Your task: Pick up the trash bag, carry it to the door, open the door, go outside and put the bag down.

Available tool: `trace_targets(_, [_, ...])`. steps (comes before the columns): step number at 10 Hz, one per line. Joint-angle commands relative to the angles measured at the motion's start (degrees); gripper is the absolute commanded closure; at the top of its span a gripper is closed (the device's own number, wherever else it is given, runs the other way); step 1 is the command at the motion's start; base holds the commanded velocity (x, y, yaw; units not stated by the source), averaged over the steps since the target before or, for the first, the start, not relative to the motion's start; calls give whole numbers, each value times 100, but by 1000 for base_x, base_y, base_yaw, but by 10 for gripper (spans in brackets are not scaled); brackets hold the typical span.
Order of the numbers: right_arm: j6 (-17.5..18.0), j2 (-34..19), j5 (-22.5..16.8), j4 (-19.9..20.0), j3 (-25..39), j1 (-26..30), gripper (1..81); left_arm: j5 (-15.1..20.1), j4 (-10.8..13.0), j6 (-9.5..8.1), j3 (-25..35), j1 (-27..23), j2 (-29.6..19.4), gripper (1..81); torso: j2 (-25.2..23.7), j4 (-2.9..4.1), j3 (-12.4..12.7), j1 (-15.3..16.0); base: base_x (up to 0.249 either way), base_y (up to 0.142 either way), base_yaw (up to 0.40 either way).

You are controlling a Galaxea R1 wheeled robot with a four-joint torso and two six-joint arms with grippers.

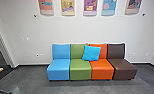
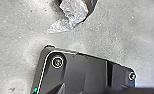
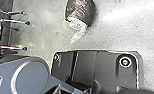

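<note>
- Four seats (image 1: 80, 70) are standing side by side in the centre and lower centre of the head view; from left to right they are blue, green, orange and brown.
- One bright blue cushion (image 1: 91, 53) leans on the backs of the green and the orange seat.
- Five posters (image 1: 89, 7) hang in a row on the white wall (image 1: 93, 30), at the top of the head view.
- At the left edge of the same view there is a pale frame (image 1: 4, 45) of an opening.
- The trash bag (image 3: 80, 10), dark with a whitish, see-through twisted end, lies on the grey floor (image 1: 30, 77); both wrist views show it, near the robot's plate (image 3: 86, 66) but apart from it.
- Some thin shiny legs (image 3: 14, 22) with dark tips are also in the right wrist view.
- For the left pincer and the right pincer, I cannot tell if they are released or clenched.
</note>
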Motion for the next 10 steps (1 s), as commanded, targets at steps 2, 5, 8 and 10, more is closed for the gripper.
trace_targets(2, [0, -1016, -338, 160, 906, 633, 10, 620, -189, -11, 33, -667, -233, 10, -750, 0, -619, 479, 0, 0, 0])
trace_targets(5, [0, -1210, -338, 169, 1118, 739, 10, 620, -241, -11, 68, -729, -259, 10, -1325, 0, -1147, 844, 0, 0, 0])
trace_targets(8, [0, -1262, -346, 160, 1118, 809, 10, 620, -294, -11, 86, -782, -285, 10, -1935, 0, -1187, 1237, 0, 0, 0])
trace_targets(10, [-9, -1254, -644, 169, 1180, 958, 10, 620, -347, -11, 95, -869, -277, 10, -2245, 0, -1423, 1442, 0, 0, 0])
